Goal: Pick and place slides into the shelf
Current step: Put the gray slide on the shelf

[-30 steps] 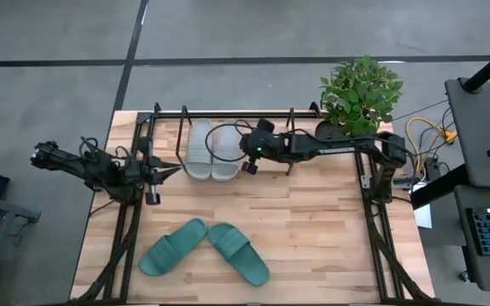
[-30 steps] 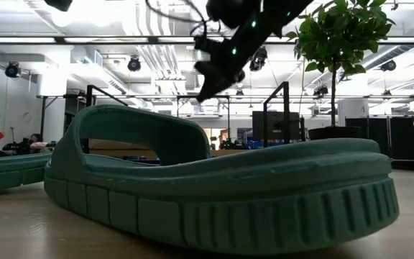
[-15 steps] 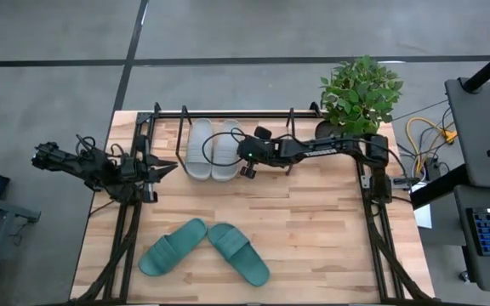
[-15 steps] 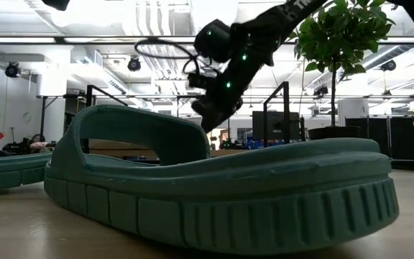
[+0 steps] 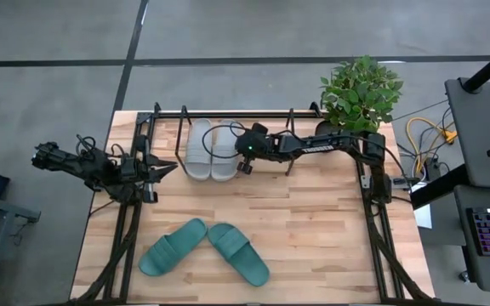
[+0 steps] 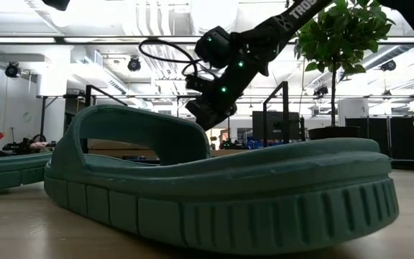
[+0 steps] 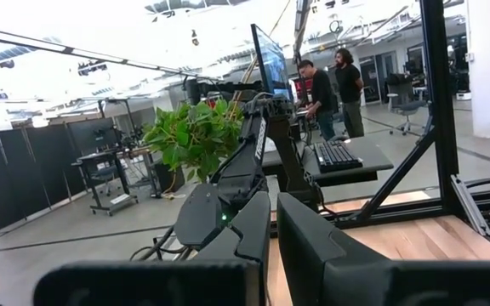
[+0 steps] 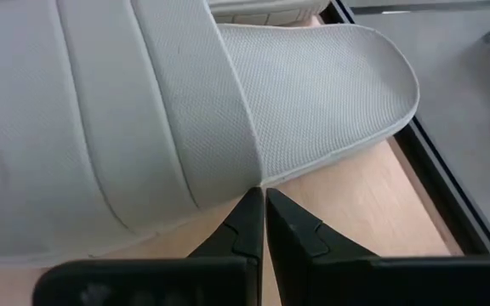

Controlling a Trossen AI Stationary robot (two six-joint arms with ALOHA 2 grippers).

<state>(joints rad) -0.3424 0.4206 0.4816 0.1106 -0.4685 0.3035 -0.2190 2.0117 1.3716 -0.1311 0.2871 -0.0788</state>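
Observation:
Two light grey slides (image 5: 198,149) (image 5: 225,151) lie flat, side by side, at the shelf (image 5: 236,113) of black rods by the table's far edge. Two teal slides (image 5: 173,246) (image 5: 238,253) lie sole-down near the front edge; one (image 6: 214,194) fills the low view. My right gripper (image 5: 235,155) is shut, its tips at the right-hand grey slide's (image 8: 143,127) side. My left gripper (image 5: 170,167) hangs shut and empty above the table's left part, away from all the slides. My right gripper has its shut fingertips (image 8: 247,212) against the right-hand grey slide's side edge (image 8: 260,180), where the wide strap joins the sole. The fingers slant downward from the table's right side. The slide lies flat on the wood.
A potted plant (image 5: 360,92) stands at the table's far right corner. Black arm frames (image 5: 126,229) (image 5: 379,212) run along both table sides. Bare wood (image 5: 313,229) lies between the grey and teal slides and to the right. People (image 7: 330,81) stand in the room beyond.
My right gripper has come down and moved toward the table's left, up to the right-hand grey slide's side, staying shut. The slides lie where they were.

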